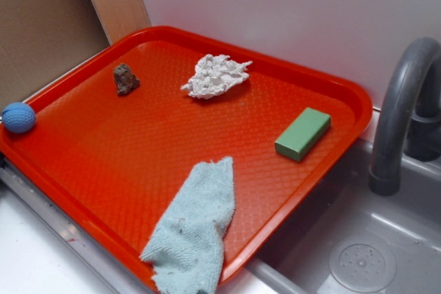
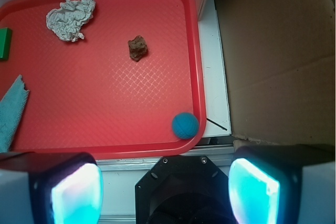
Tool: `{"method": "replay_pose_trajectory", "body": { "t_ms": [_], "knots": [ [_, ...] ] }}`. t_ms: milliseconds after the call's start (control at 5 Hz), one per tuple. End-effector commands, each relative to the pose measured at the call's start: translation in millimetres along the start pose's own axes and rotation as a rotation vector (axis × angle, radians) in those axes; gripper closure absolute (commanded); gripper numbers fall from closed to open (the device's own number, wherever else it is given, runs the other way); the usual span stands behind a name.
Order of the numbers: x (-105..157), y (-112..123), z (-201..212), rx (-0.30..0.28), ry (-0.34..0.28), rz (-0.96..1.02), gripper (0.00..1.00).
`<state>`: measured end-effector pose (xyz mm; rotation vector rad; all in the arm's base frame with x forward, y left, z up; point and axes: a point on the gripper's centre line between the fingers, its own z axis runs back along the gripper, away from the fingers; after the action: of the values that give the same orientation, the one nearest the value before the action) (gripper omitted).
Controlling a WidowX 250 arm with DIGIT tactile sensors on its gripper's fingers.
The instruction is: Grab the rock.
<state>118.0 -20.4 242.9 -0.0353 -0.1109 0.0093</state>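
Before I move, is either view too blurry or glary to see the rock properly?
Exterior view: soft, slightly hazy focus, even light, mild sheen on the tray; the rock reads clearly as a dark lump. Wrist view: sharper, rock crisp with a small shadow; the gripper fingers glow cyan and are blurred at the bottom edge, but they cover nothing near the rock.

I see a pale wall (image 1: 289,12) behind the worktop. Cardboard (image 2: 278,56) stands at one edge, a grey sink (image 1: 358,253) and tap (image 1: 400,108) at another.
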Motion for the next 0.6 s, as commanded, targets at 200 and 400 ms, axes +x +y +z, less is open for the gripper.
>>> {"method": "replay_pose_trajectory", "body": {
  "t_ms": [200, 400],
  "knots": [
    [20.8, 0.3, -22.9, 0.027, -0.056, -0.027, 0.0],
    [40.0, -5.6, -42.6, 0.02, -0.129, -0.07, 0.0]
  ]
}}
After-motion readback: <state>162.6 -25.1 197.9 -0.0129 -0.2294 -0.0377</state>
